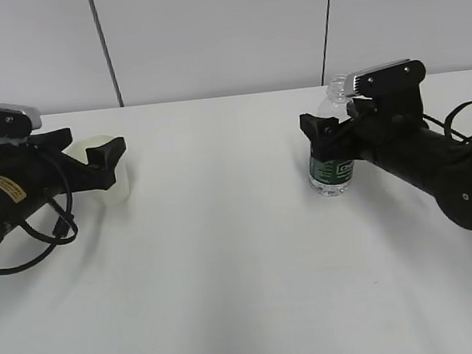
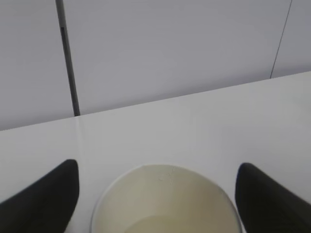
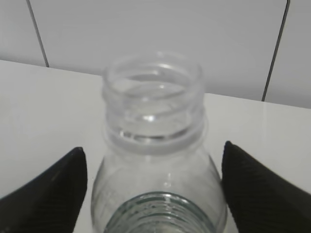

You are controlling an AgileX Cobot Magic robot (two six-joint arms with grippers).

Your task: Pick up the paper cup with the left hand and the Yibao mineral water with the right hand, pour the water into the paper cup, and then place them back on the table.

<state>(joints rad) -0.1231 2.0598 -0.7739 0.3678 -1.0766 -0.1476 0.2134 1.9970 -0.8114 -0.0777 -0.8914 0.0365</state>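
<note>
Both black two-finger pincers, left [image 1: 111, 160] and right [image 1: 322, 135], stand wide open, gripping nothing, around the light, crushable cream-white paper cup [image 1: 106, 177] and the slippery clear ribbed plastic bottle [image 1: 331, 155], which I judge best held gently at mid-body.

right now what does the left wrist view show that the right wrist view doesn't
Only the left wrist view shows the paper cup, seen from above with its open mouth sitting between the left hand's fingers, a gap on each side.

Only the right wrist view shows the Yibao mineral water, uncapped, its clear neck standing between the right hand's fingers, also apart from both.

Both share the white table, a pale panelled wall behind it, and a pair of black fingers spread wide around an upright container.
</note>
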